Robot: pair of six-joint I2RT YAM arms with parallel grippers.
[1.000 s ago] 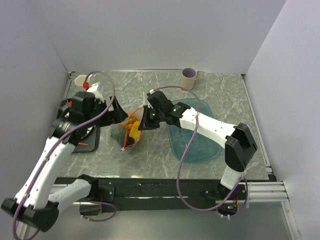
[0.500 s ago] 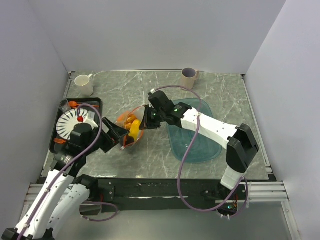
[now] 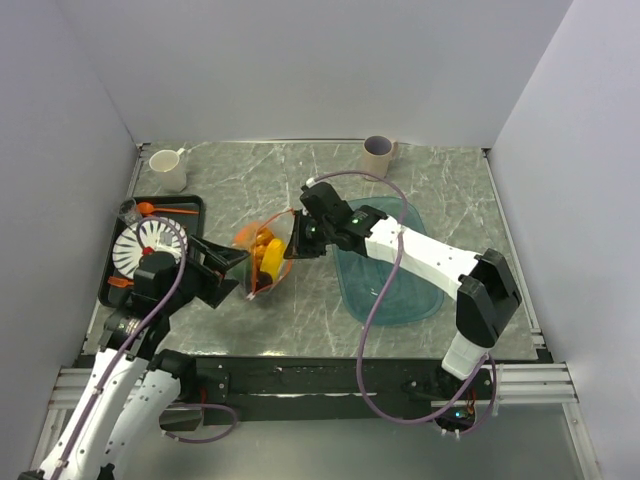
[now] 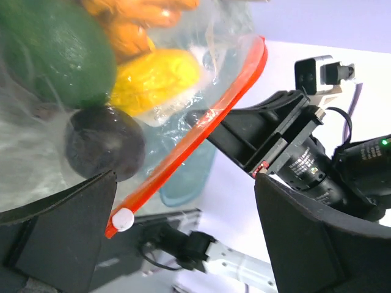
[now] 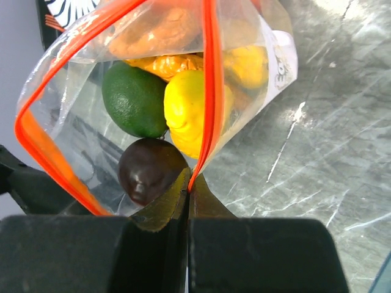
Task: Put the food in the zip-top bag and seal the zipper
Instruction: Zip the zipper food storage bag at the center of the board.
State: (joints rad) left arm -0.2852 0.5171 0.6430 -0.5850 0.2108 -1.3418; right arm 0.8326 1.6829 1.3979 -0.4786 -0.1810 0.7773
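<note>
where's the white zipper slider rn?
Left wrist view, lower left: the white slider caps the bottom end of the zipper, just below the dark purple fruit, inside the open left gripper.

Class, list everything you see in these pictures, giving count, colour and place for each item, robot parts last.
bag: one, clear, mid-table between the grippers
zipper: one, orange-red, white slider, along the bag's mouth, unsealed
fruit: several, green, yellow, orange, dark purple, inside the bag
teal tray: one, right of the bag
black tray: one, left side of table
plate: one, white, striped, on the black tray
spoon: one, orange, on the black tray
mug: one, white, far left corner
cup: one, beige, far edge
table: one, grey marble
left gripper: one, black, open, zipper's slider end between its fingers
right gripper: one, black, shut on the zipper
</note>
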